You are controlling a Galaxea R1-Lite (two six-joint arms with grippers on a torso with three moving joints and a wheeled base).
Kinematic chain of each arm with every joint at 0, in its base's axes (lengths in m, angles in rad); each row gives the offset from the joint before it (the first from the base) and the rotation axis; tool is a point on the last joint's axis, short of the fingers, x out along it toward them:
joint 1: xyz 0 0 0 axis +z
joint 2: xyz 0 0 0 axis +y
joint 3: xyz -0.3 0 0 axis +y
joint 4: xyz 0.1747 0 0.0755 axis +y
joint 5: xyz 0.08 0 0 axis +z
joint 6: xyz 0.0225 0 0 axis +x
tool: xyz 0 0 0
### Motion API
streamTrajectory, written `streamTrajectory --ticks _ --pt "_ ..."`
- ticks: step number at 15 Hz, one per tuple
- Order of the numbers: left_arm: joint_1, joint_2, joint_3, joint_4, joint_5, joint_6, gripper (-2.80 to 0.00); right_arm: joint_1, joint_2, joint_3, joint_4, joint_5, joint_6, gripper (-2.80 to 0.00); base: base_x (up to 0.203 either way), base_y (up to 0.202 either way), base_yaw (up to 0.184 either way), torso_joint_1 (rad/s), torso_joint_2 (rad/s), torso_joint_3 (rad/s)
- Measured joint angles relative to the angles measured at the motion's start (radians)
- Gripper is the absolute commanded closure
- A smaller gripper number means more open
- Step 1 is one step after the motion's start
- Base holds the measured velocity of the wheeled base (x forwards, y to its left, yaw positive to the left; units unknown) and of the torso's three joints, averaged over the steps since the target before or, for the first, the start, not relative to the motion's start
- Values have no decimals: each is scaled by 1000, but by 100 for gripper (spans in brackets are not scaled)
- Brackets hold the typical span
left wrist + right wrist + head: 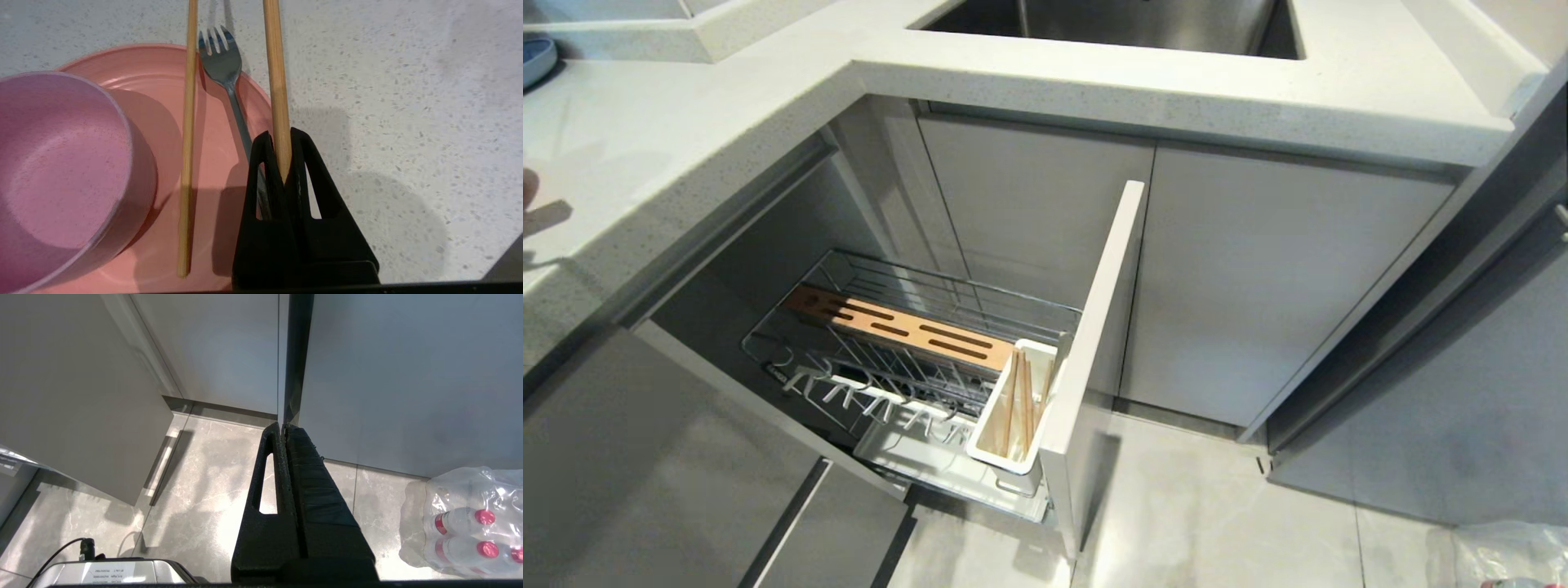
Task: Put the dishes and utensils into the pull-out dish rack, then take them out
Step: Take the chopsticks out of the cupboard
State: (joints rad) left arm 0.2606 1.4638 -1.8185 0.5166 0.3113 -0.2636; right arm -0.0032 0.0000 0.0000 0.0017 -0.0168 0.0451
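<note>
No writing is legible; the left gripper (282,136) has its fingers pinched on one chopstick (277,81), long axis running away from the wrist. The fork (222,61) lies tines-away on the plate (163,102) beside the bowl (61,163); the right gripper (283,426) hangs with fingers closed, empty.

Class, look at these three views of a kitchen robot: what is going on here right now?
The left end effector is shut on one chopstick above the speckled counter. The other chopstick and a fork lie across a pink plate, with a pink bowl sitting on it. The dish rack is pulled out, and chopsticks already stand in its white caddy. The right end effector hangs shut near the floor, holding nothing.
</note>
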Motion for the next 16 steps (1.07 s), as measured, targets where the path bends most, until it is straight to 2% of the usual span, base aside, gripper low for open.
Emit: streamTrajectory --ticks 6,16 --pt "28 59 -21 2 3 6 0 0 0 0 0 0 0 0 0 0 0 0 0 0" --pt "47 83 -30 77 24 60 0 0 0 0 0 0 0 0 0 0 0 0 0 0"
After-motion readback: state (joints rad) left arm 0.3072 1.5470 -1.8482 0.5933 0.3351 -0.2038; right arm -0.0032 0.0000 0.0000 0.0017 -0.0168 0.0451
